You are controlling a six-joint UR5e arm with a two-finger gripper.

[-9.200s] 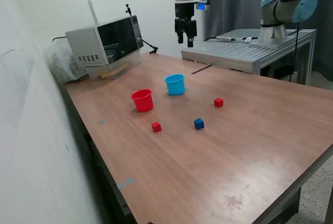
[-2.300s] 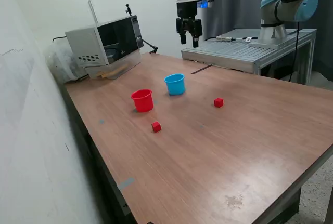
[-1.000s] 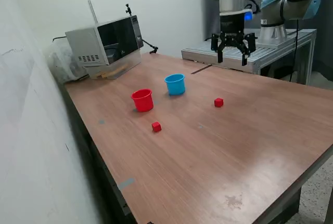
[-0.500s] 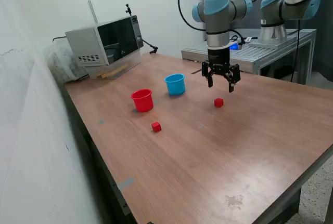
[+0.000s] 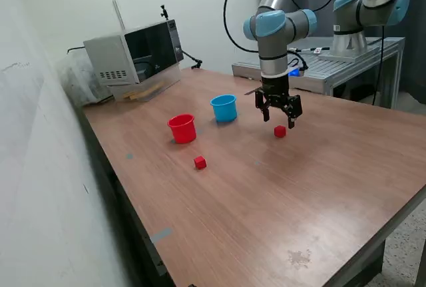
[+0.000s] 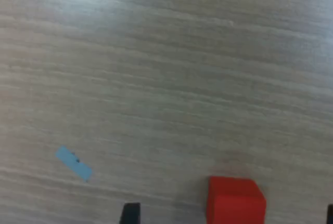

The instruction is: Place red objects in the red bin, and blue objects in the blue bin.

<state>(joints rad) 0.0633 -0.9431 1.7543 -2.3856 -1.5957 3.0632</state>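
Note:
One red cube (image 5: 279,131) lies on the table just below my gripper (image 5: 277,120), which hangs open a little above it; the cube also shows in the wrist view (image 6: 235,200), between the fingertips (image 6: 130,213). A second red cube (image 5: 200,162) lies nearer the front, on the exterior view's left. The red cup (image 5: 182,128) and the light blue cup (image 5: 224,108) stand upright side by side beyond it. No dark blue cube is in view.
A microwave (image 5: 133,50) stands at the back on the exterior view's left. A second arm's base (image 5: 363,14) stands on a grey metal table (image 5: 313,67) behind. A small blue tape scrap (image 6: 73,163) lies on the wood near the cube.
The arm has swung from above the blue cup to the exterior view's right and come down over the red cube. The dark blue cube seen on the table at first is gone.

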